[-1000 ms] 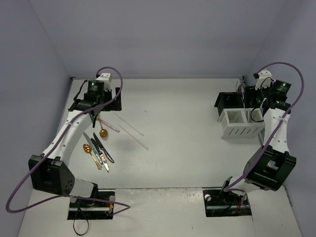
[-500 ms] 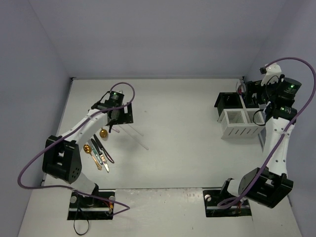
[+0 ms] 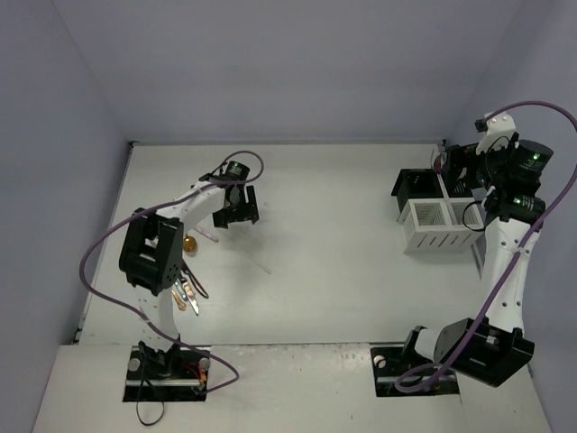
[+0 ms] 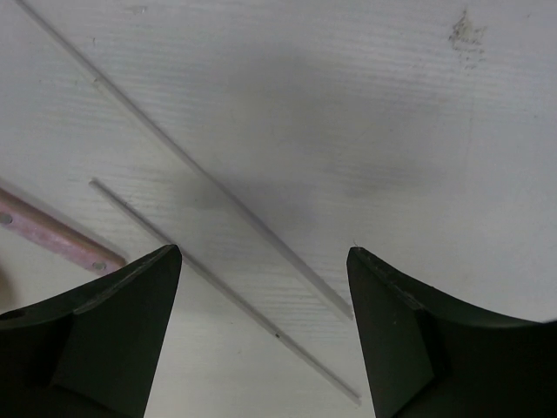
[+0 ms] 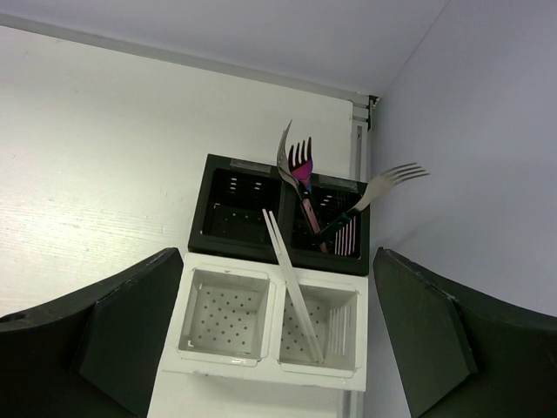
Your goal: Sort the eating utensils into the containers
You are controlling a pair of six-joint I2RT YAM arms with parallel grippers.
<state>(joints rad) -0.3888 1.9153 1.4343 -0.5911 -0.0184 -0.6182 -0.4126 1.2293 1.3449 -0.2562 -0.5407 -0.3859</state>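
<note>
My left gripper [image 3: 236, 209] is open and empty, low over two thin pale sticks [image 4: 218, 190] that lie side by side on the table between its fingers. A pink fork handle [image 4: 52, 233] lies just to their left. A gold spoon [image 3: 188, 244] and dark knives [image 3: 189, 296] lie near the left arm. My right gripper [image 3: 464, 180] is open and empty, above the joined containers. The white bin [image 5: 261, 370] holds two pale sticks [image 5: 296, 296] in its right compartment. The black bin [image 5: 202, 209] behind it holds forks [image 5: 300, 170] in its right compartment.
The bins stand at the far right by the table's back corner and the right wall [image 5: 487, 131]. One end of a pale stick [image 3: 260, 263] reaches out toward the middle of the table. The arm bases [image 3: 167, 370] sit at the near edge.
My left arm has swung right from the back left corner and now sits over the pale sticks. My right gripper has risen higher above the bins.
</note>
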